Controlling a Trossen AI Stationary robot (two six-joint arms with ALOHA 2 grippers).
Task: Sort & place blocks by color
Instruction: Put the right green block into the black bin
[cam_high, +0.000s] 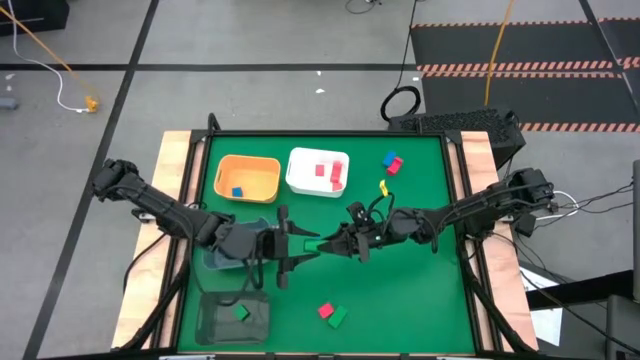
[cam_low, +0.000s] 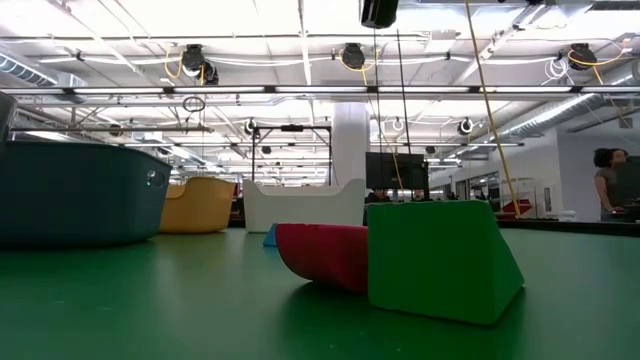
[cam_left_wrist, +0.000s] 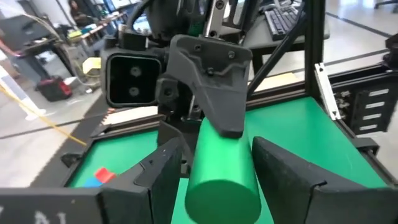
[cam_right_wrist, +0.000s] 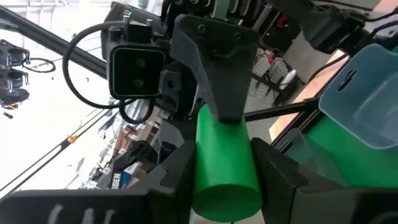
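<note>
High view shows your left gripper (cam_high: 300, 245) and right gripper (cam_high: 340, 240) nose to nose. One green cylinder block (cam_left_wrist: 219, 163) lies between them, its long way running jaw to jaw — the right set clenched on it, the left still closing, neither nearer.

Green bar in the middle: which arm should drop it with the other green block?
Left. The right gripper clasps the green bar and the left gripper is just closing on it, but the dark bin holding a green block sits on the left arm's side.
</note>
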